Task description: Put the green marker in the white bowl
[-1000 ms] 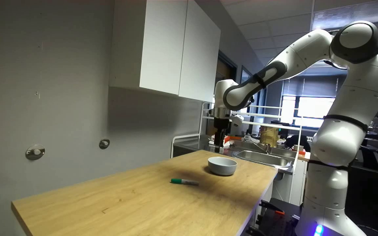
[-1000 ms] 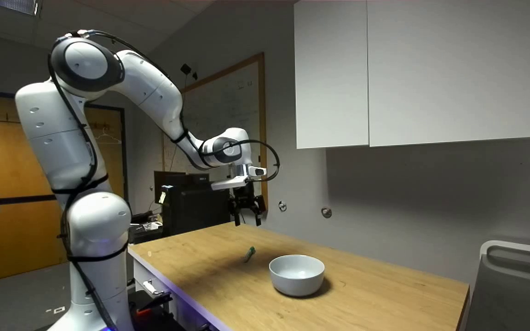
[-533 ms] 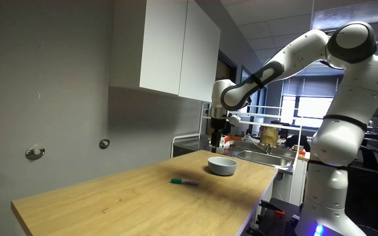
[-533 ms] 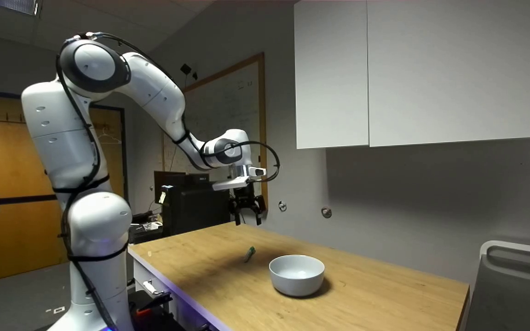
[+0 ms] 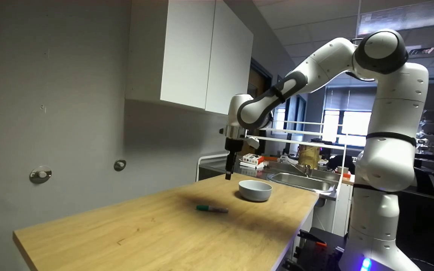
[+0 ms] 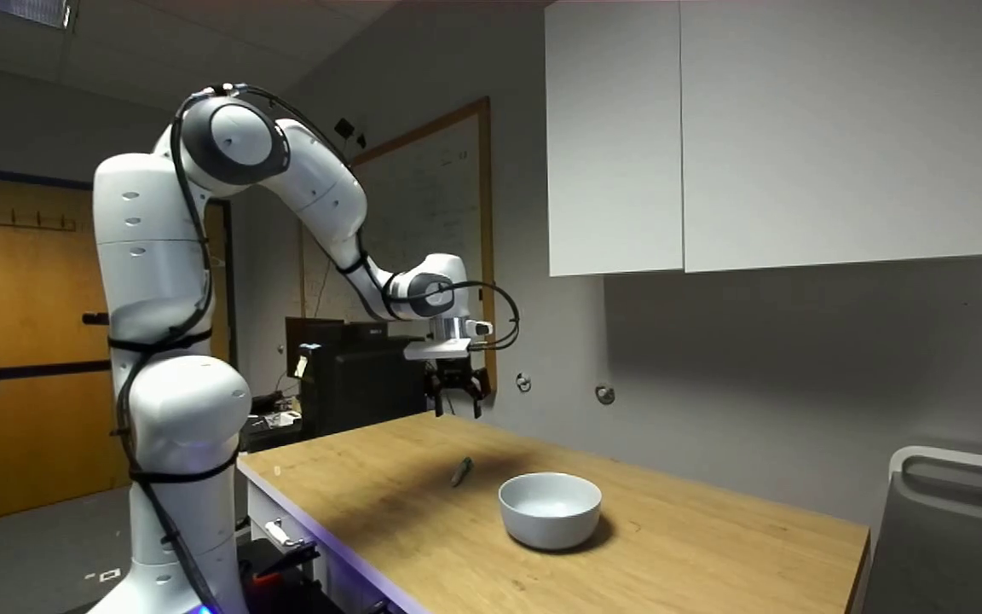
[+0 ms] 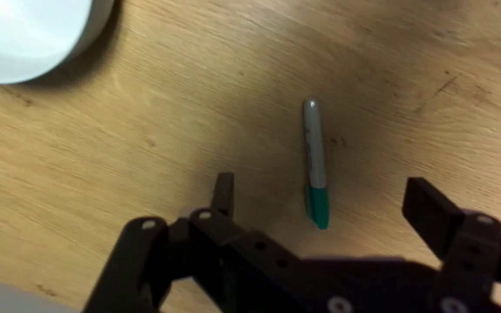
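Tool [image 6: 458,415] spread wide over the tabletop [image 6: 696,554]! Wrist view: marker [image 7: 315,156] lies cap toward six o'clock, bowl [image 7: 20,34] at its ten; what seems lettering, too blurred.

- White Franka Panda arm [image 5: 399,113], seen in both exterior views, standing upright from its base [image 5: 379,246] and bent into a high arch.
- Elbow [image 5: 381,45] at the top of that arch, ringed in dark grey.
- Forearm [image 5: 326,62] sloping down from the elbow toward the wrist [image 5: 245,113].
- Black two-fingered claw [image 6: 458,411] hanging below the wrist, pointing down.
- Its fingers [image 7: 223,193], dark and blocky in the wrist view, standing wide apart.
- Black cable [image 6: 124,416] strapped along the arm, looping out beside the wrist in an exterior view.
- Blue light [image 5: 366,264] glowing low on the base.
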Robot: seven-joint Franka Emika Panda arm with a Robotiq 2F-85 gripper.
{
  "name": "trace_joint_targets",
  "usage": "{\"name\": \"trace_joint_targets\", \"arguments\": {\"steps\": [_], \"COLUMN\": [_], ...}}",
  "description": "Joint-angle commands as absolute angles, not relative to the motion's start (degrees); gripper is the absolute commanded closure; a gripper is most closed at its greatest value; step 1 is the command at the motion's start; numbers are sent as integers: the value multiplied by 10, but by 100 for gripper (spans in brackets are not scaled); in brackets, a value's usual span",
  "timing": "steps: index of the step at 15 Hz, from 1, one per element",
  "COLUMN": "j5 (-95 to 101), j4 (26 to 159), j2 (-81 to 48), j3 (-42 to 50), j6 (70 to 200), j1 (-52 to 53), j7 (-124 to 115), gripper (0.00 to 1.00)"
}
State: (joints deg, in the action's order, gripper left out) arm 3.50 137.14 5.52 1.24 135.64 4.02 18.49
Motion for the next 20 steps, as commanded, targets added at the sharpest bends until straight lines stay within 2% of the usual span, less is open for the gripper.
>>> {"name": "trace_joint_targets", "arguments": {"steps": [1, 13, 14, 15, 20], "j5": [-17, -2, 4, 12, 30], "j4": [1304, 1106, 1091, 1079, 1028], "j2": [-23, -272, -285, -297, -324], "j3": [2, -43, -43, -44, -45], "j6": [1348, 1230, 1216, 1204, 1155], "j1": [44, 14, 15, 16, 15], "j7": [255, 301, 295, 292, 290], "gripper": [0, 0, 24, 25, 65]}}
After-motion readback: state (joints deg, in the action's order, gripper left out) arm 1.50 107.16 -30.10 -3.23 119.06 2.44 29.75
